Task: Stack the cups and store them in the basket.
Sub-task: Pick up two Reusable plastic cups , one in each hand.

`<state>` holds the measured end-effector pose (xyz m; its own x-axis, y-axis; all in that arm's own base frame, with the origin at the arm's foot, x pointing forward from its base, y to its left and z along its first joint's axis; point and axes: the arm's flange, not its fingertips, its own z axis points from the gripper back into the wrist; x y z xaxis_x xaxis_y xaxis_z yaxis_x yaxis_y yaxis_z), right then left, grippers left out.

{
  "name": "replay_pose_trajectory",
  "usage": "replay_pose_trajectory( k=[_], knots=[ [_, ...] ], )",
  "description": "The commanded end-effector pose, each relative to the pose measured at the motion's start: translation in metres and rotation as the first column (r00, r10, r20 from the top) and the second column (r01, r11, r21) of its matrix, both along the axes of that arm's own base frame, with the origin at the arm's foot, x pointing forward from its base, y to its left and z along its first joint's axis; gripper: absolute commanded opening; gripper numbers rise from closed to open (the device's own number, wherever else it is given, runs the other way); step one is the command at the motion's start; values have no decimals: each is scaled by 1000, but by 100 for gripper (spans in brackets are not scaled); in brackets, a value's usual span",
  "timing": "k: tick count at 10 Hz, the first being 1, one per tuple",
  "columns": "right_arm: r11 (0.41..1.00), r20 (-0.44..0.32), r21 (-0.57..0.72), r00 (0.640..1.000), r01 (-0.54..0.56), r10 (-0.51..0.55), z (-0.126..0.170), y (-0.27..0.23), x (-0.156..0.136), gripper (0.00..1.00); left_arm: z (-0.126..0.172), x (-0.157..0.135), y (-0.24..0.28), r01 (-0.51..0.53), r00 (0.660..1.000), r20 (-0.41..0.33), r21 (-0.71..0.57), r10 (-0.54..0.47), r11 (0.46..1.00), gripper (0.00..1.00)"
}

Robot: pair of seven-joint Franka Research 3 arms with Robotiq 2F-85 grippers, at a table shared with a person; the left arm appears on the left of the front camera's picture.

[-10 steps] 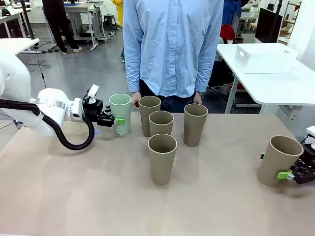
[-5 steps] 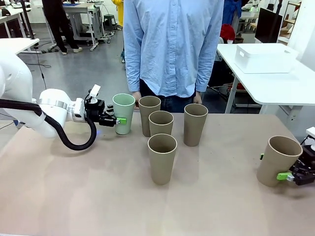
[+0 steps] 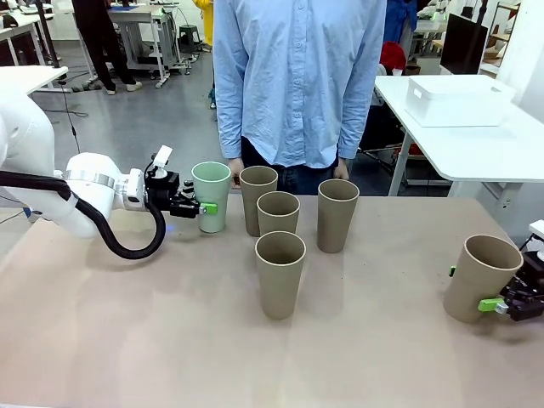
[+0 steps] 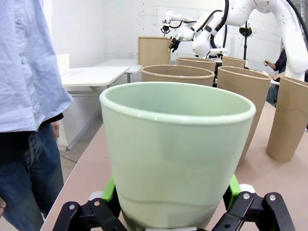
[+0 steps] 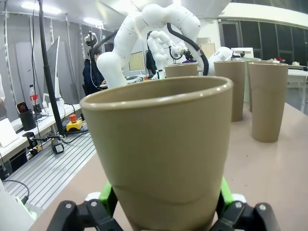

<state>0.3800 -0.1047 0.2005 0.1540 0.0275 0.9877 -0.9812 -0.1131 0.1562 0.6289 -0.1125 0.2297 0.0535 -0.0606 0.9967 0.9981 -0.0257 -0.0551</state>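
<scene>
From the front, my left tool (image 3: 204, 209) has its open pads around the mint cup (image 3: 211, 196) at centre left, which has edged right then back a touch beside the four brown cups (image 3: 280, 274) mid-frame, while my right tool (image 3: 489, 303) has its open pads around a tilted brown cup (image 3: 482, 278) at lower right, unmoved; nothing is stacked yet, and the basket (image 3: 456, 99) sits on another surface at upper right. My left wrist view shows the mint cup (image 4: 177, 153) empty between the pads. My right wrist view shows the brown cup (image 5: 161, 150) likewise between the open pads.

Tabletop (image 3: 127, 340): tan, matte surface.
Person (image 3: 297, 85): standing at tabletop's far edge, light blue shirt.
Monitor (image 3: 463, 42): beyond tabletop, far right.
</scene>
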Motion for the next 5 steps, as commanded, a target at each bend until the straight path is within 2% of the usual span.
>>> replay_pose_trajectory(
  k=[1, 5],
  knots=[
    [1000, 39, 6, 999, 20, -20, -3, 3, -7, 100, 4, -9, 5, -15, 1000, 19, 4, 15, 1000, 100],
    [999, 25, 18, 999, 31, -32, -1, 1, -6, 100, 2, -11, 9, -10, 1000, 12, -7, 10, 1000, 100]
  ],
)
